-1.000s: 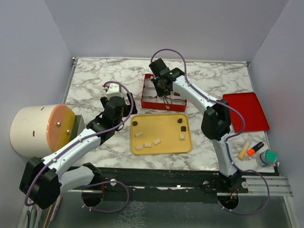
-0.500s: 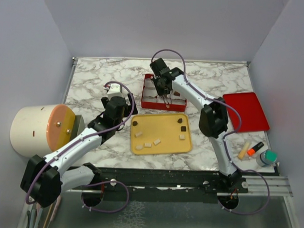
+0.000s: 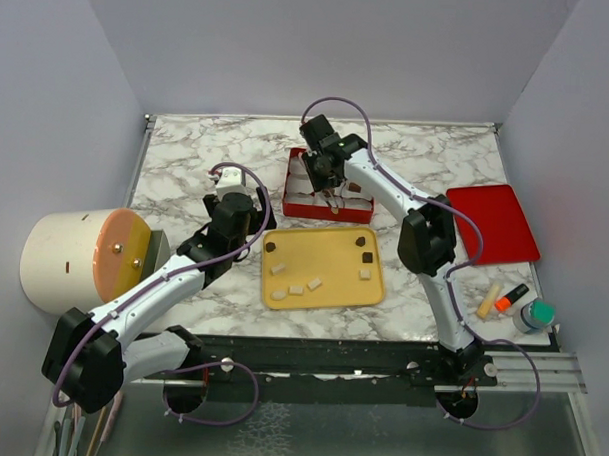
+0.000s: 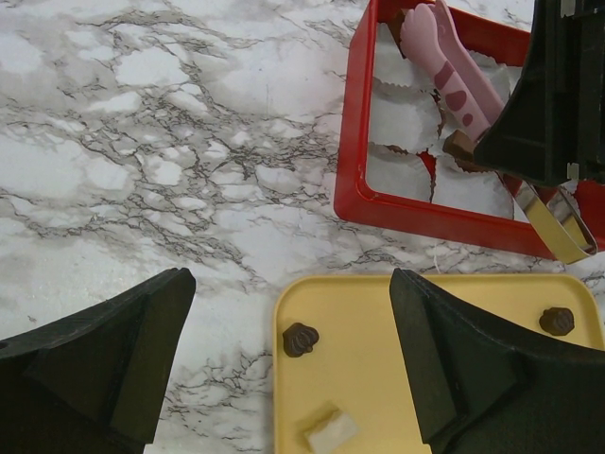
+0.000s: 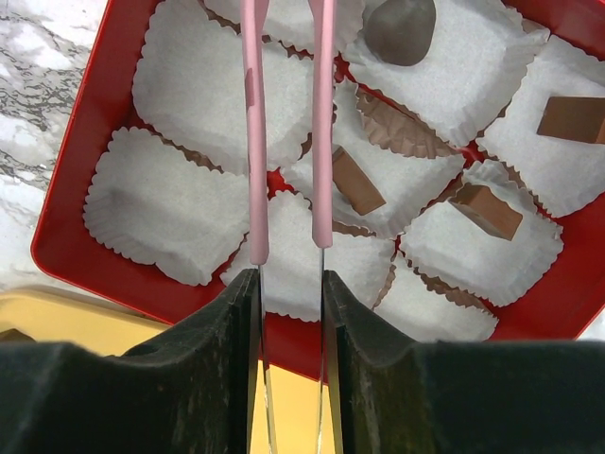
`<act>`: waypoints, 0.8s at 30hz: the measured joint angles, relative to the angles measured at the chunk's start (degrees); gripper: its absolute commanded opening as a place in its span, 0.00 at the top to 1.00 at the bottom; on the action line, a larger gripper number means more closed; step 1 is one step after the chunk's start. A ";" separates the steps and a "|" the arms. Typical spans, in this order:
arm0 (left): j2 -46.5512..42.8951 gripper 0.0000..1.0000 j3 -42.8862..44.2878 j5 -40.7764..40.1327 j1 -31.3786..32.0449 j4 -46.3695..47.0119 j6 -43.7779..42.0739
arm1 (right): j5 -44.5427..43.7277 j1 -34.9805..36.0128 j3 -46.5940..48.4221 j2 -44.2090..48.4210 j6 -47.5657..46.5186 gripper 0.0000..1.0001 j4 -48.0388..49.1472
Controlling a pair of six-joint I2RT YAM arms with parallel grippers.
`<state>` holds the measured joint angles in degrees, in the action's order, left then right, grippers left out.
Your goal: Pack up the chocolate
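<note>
Here, chocolate [image 5: 357, 183], long axis diagonal

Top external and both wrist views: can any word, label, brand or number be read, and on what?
None can be read.
The red box, yellow tray, red lid and pink tongs show no print.
The highlighter at far right is too small to tell.

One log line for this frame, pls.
right gripper: gripping pink tongs over red box | boxed chocolate: in paper cups | left gripper: open, empty | loose chocolate: on yellow tray
</note>
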<state>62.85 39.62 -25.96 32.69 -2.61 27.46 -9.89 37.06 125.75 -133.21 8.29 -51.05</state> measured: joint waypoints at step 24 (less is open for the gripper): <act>1.09 0.04 0.00 0.02 -0.07 1.18 -0.04 | 0.81 -0.42 -6.14 4.13 0.22 0.73 1.97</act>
<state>63.94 39.62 -25.93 32.62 -1.43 27.42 -9.08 36.64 119.61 -129.08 8.51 -49.08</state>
